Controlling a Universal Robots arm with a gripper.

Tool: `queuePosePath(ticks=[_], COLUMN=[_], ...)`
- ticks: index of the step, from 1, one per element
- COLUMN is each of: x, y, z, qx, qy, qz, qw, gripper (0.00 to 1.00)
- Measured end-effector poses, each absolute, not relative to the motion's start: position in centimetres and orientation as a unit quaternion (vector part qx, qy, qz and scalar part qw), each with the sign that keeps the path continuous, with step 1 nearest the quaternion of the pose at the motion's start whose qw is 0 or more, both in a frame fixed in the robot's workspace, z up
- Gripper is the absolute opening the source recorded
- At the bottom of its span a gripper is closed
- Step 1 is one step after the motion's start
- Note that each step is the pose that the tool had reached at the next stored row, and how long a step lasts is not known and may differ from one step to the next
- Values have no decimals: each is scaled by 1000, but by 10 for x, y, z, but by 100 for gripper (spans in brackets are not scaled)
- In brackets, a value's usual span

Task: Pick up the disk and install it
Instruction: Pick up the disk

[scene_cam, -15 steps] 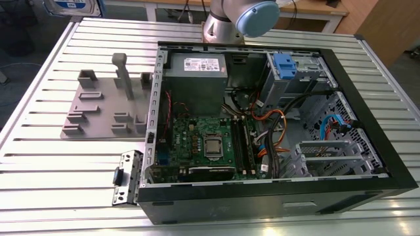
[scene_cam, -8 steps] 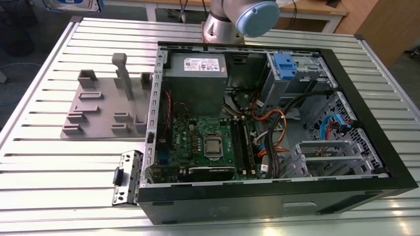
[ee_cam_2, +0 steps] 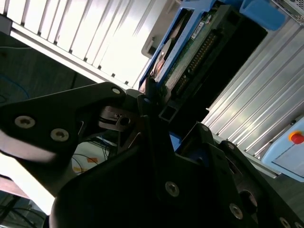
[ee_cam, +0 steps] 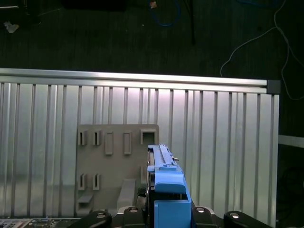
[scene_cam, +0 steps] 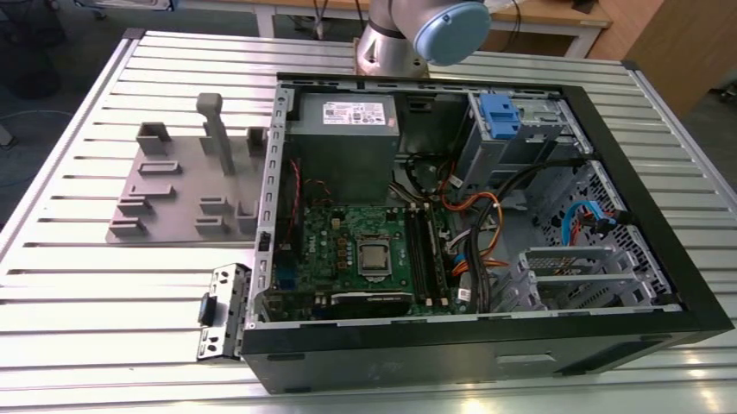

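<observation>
Pickup seems done: my end effector (ee_cam_2: 151,102) is clenched on the flat silver blue-framed disk (ee_cam_2: 190,52); installing it into the open black computer case (scene_cam: 403,366) is left.

Exterior cam sits high, looking steeply down on the whole tabletop (scene_cam: 69,293): open case (scene_cam: 461,362) up close, arm (scene_cam: 398,39) base at the far edge. First wrist cam looks down from well above, past the disk (ee_cam: 167,190), onto the grey plate (ee_cam: 116,156) and the floor beyond. Second wrist cam is jammed right against the hand (ee_cam_2: 151,99), looking along the disk (ee_cam_2: 190,52). Exterior and first wrist views share the plate (scene_cam: 161,207) and the slats.
</observation>
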State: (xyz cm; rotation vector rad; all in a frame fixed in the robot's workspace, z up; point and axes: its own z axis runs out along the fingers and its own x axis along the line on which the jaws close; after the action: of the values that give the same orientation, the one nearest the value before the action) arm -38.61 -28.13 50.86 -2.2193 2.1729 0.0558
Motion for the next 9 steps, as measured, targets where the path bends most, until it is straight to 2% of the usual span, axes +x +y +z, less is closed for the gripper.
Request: queuePosePath(ticks=[9], x=[-386], y=[-281], z=[517], qx=[-714], qy=[699], qz=[18], qw=[18], gripper=[36])
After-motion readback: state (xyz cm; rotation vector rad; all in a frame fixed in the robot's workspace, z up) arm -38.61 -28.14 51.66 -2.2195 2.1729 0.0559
